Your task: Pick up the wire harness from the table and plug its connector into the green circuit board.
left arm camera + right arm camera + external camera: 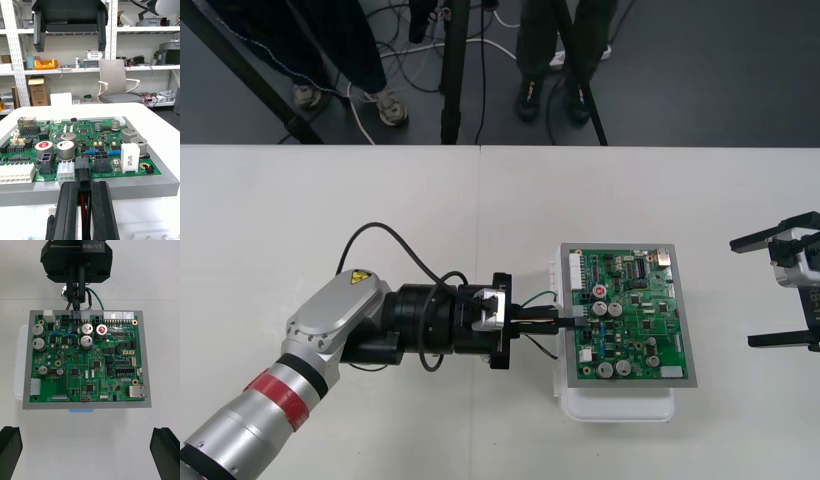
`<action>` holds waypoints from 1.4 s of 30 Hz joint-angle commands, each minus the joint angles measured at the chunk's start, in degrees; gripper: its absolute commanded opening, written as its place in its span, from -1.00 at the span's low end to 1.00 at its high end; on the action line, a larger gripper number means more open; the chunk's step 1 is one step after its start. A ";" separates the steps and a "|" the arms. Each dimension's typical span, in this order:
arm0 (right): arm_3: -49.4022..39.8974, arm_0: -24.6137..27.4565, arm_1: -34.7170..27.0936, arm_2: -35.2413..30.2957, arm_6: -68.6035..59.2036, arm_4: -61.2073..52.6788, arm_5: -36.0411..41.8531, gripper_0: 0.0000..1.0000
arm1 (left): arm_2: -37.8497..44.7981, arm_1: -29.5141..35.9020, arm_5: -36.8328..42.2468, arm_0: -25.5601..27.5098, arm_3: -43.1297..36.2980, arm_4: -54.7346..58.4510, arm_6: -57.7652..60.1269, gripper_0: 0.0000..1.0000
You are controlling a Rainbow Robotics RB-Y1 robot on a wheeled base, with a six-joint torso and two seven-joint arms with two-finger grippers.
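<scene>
The green circuit board (630,315) lies on its white base (620,405) right of the table's middle. My left gripper (563,319) reaches in at the board's left edge, shut on the harness. In the left wrist view its fingers (69,210) pinch the black plug on the red and black wires (81,204). The black plug (82,167) stands in the connector row at the board's edge (112,187), between a white and a black header. I cannot tell if it is fully seated. The metal socket (65,294) and a green wire (95,300) trail behind the left gripper (77,303). My right gripper (790,290) waits open at the right.
The other end of the board carries a metal network jack (137,391) and a white header (35,386). The right gripper's fingers (165,452) stand wide apart over bare table (90,442) just off the board. Dark floor with stands and cables (410,60) runs beyond the far edge.
</scene>
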 commanded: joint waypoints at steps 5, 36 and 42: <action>-1.24 -1.34 0.54 0.89 2.15 -0.63 -0.30 1.00 | -1.78 -2.11 2.12 0.60 -2.18 -0.19 -2.22 -1.00; -1.24 -1.34 0.54 0.98 1.97 -0.72 -0.30 1.00 | -2.75 -4.92 2.82 0.43 -2.18 -1.16 -2.40 -1.00; -1.15 -1.34 0.54 0.98 2.06 0.78 -0.30 1.00 | -2.75 -5.28 2.91 0.43 -2.18 -1.68 -2.31 -1.00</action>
